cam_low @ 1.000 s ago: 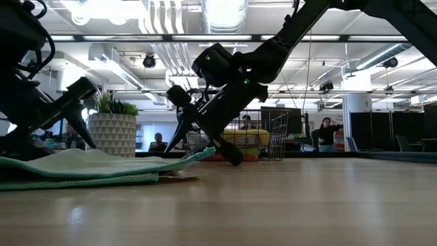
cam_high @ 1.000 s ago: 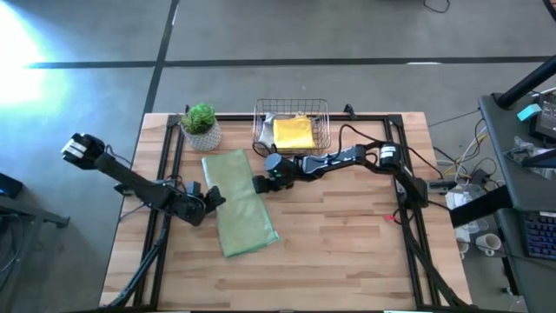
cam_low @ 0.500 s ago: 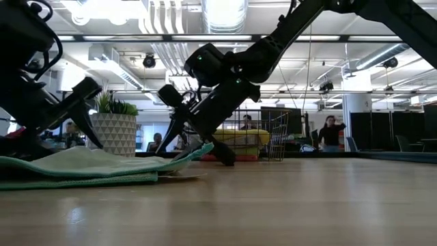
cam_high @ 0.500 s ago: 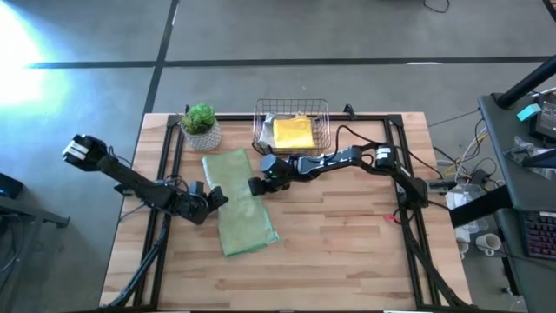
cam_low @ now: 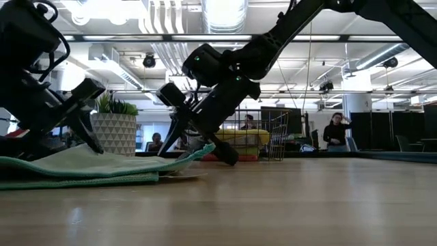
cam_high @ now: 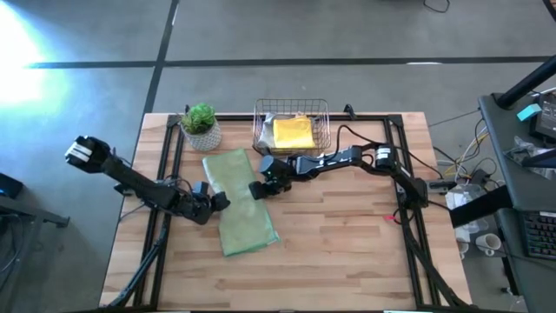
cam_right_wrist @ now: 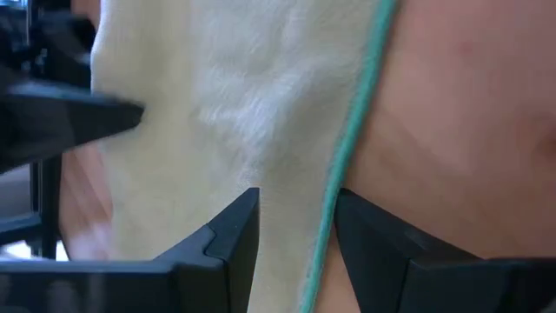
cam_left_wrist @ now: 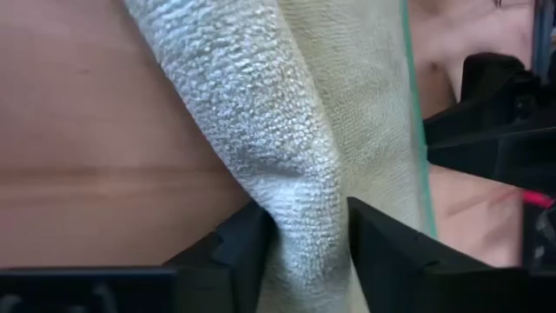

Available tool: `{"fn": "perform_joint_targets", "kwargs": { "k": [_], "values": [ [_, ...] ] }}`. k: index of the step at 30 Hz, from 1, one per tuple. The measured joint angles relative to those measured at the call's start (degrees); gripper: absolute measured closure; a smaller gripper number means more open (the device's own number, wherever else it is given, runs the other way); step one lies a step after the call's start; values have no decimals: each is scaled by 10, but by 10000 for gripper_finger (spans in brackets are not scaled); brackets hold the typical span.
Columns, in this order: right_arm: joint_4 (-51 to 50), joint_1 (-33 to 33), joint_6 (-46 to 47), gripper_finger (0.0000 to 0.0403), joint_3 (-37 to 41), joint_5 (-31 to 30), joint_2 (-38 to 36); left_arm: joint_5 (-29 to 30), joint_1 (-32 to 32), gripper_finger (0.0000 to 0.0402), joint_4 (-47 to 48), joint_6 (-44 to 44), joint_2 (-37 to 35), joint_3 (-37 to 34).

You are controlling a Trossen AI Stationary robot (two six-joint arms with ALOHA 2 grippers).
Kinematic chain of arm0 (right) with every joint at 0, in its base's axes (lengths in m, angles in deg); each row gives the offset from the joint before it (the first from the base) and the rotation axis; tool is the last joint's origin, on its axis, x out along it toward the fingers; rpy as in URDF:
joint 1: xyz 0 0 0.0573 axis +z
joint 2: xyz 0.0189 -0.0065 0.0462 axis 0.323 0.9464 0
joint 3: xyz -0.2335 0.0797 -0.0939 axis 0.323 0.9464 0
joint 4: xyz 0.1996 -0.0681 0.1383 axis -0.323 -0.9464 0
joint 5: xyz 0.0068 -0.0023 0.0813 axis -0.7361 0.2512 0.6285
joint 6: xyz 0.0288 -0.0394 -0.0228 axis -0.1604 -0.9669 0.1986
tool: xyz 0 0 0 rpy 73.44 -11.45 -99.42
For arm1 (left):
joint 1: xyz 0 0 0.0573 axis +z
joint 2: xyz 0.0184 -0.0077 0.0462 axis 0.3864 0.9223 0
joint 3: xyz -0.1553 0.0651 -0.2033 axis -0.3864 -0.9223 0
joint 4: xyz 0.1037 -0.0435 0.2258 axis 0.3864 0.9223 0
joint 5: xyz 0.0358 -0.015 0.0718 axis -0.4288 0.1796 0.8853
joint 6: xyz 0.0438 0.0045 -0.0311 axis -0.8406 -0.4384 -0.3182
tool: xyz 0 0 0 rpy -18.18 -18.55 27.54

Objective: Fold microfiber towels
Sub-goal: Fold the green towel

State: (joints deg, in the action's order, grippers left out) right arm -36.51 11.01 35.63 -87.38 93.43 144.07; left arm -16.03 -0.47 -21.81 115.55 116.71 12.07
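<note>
While the right gripper (cam_high: 258, 189) keeps its fingers pinched on the pale sage green towel's (cam_high: 239, 202) right edge mid-table, the left gripper (cam_high: 221, 202) is closing onto the left edge, readying a two-handed fold.

I count two towels: one sage (cam_high: 239, 202) at center, one yellow (cam_high: 294, 133) in the single basket (cam_high: 324, 117) at twelve o'clock; one plant (cam_high: 201, 126); two arms.

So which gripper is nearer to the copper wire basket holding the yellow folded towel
Right. The right gripper sits just in front of the copper wire basket, at the pale sage green towel's basket-side edge. The left gripper is farther, at that towel's opposite edge.
</note>
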Motion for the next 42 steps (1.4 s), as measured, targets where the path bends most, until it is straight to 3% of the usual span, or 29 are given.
{"fn": "perform_joint_targets", "kwargs": {
  "k": [11, 14, 18, 22, 33, 42],
  "values": [
    [-19, 0, -82, 264, -16, 9, 0, -3, 0, 379, -15, -110, 1, 14],
    [-40, 0, -88, 272, -16, 28, -4, -33, 0, 396, -48, -168, 1, 14],
    [-90, 0, -107, 281, -16, 30, -18, -105, 0, 397, -72, -231, 6, 15],
    [-104, 0, -118, 281, -16, 28, -33, -138, 0, 397, -81, -251, 23, 15],
    [-12, 43, -226, 287, -24, 21, -29, -157, 0, 397, -192, -341, 101, 40],
    [-25, 50, -224, 363, -24, 11, 7, -156, 0, 373, -191, -357, 106, 47]
  ]
}}
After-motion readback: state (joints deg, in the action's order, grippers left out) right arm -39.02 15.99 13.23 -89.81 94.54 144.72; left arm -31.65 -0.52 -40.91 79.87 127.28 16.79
